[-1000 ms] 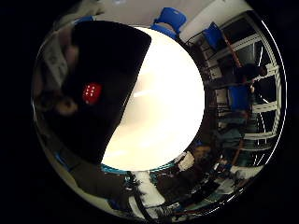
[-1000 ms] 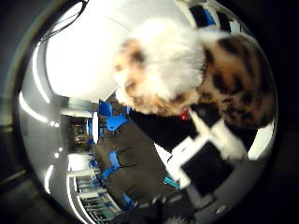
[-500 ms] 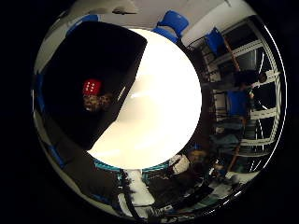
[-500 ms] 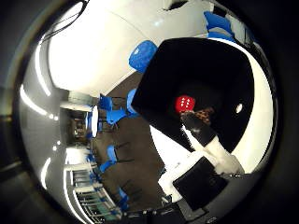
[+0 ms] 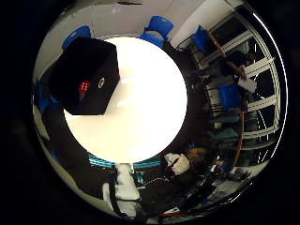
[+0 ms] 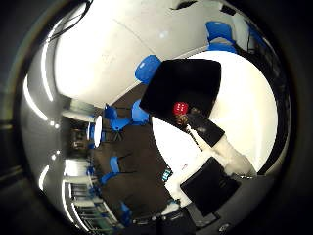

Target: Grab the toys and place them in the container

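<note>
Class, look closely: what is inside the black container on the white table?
A red toy lies inside the black container, with a brownish toy beside it. The container's dark depths hide anything else.

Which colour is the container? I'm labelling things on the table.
Black: the square black container shows best in the thumb side palm view.

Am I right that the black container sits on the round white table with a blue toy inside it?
Not quite: the toy inside the black container is red, not blue, as the right thumb side palm view shows. The container does sit on the round white table.
</note>
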{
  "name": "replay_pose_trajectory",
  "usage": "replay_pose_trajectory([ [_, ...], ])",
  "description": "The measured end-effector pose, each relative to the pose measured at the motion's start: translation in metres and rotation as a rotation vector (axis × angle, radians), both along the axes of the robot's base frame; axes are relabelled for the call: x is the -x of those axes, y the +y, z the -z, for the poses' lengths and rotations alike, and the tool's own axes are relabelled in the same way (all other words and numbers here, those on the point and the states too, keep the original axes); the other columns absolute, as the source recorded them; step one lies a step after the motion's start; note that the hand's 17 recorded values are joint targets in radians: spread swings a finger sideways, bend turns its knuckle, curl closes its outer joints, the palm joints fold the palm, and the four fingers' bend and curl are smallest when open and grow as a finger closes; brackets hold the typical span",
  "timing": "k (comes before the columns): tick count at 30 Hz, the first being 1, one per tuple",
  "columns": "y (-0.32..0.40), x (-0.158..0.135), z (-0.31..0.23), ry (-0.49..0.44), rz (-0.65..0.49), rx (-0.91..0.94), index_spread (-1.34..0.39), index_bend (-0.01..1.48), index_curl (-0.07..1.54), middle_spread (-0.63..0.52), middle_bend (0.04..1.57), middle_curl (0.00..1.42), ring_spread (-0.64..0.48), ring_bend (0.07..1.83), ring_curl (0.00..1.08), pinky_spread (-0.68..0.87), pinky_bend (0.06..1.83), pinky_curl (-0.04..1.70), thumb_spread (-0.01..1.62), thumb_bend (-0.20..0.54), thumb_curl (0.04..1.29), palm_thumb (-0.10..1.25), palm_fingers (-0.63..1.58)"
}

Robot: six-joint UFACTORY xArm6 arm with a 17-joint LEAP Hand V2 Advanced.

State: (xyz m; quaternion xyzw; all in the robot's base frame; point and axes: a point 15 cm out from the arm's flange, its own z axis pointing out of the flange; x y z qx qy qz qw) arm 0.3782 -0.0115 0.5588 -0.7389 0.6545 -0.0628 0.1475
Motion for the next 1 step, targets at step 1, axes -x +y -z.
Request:
replay_pose_trajectory([
  [1, -0.0093, 0.0044, 0.0013, 0.011, 0.012, 0.003, -0.47, 0.16, 0.28, 0.11, 0.21, 0.34, 0.22, 0.42, 0.24, 0.43, 0.61, 0.18, 1.14, -0.02, 0.41, 0.79, 0.2],
])
